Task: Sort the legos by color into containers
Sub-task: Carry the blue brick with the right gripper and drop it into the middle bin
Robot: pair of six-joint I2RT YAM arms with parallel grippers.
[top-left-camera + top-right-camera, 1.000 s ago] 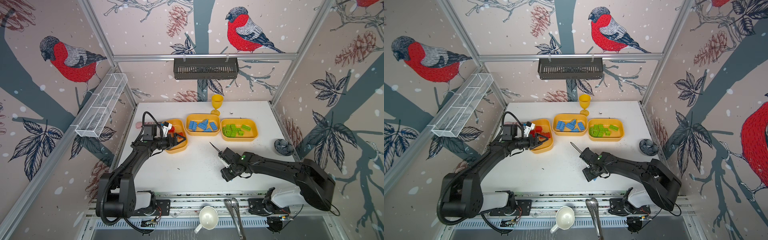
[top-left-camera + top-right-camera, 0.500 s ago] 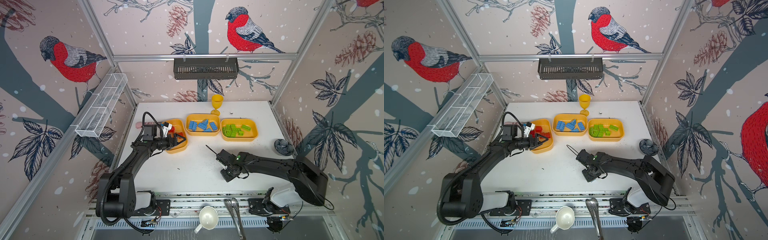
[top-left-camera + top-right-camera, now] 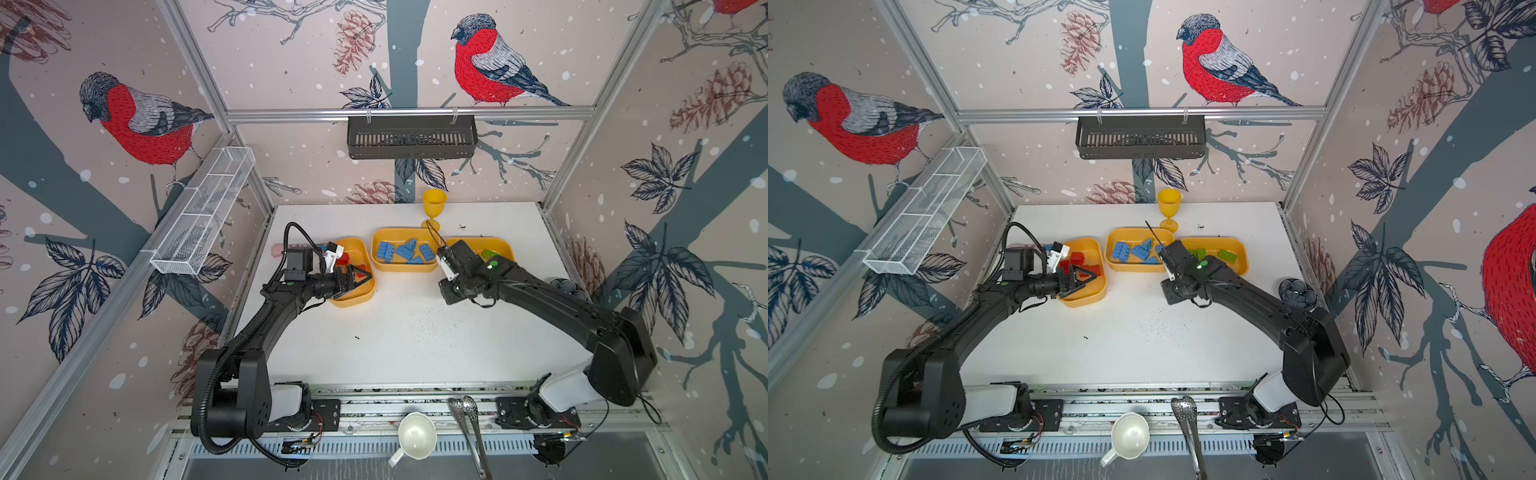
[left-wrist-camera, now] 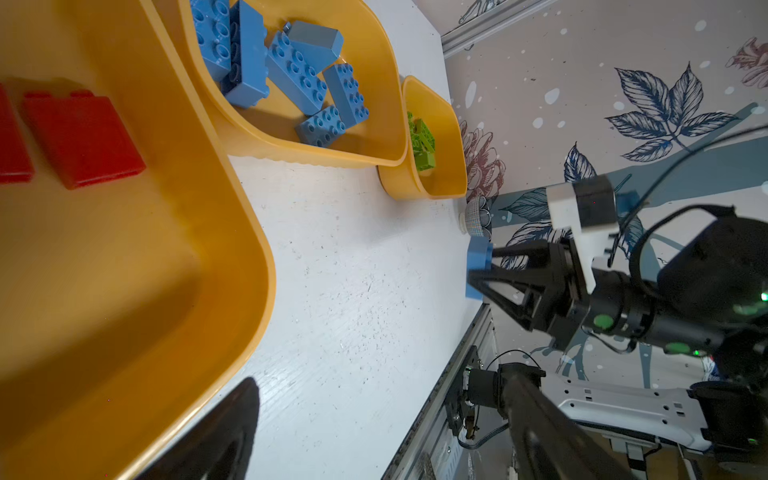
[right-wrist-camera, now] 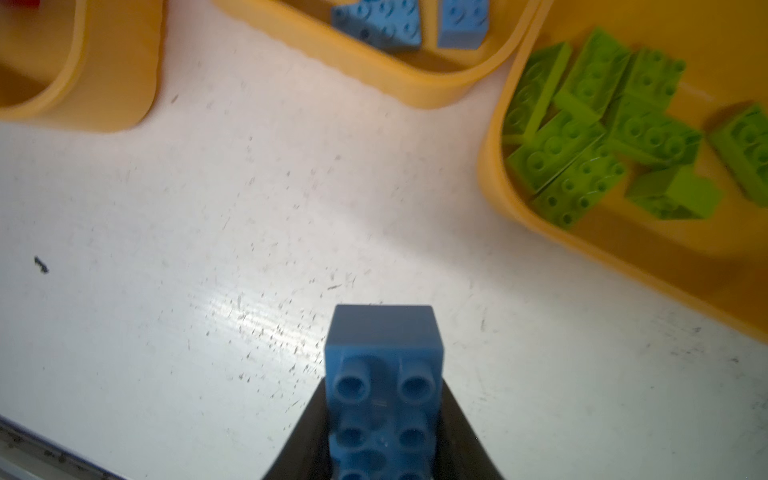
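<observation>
Right claw [image 5: 383,388] clamping blue brick [image 5: 384,361], lengthwise

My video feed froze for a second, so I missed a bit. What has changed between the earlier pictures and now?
The right end effector shut on a blue lego and carried it from the near middle of the table toward the blue-lego tray. The left end effector stayed open over the red-lego tray. Nothing else visibly moved.
</observation>
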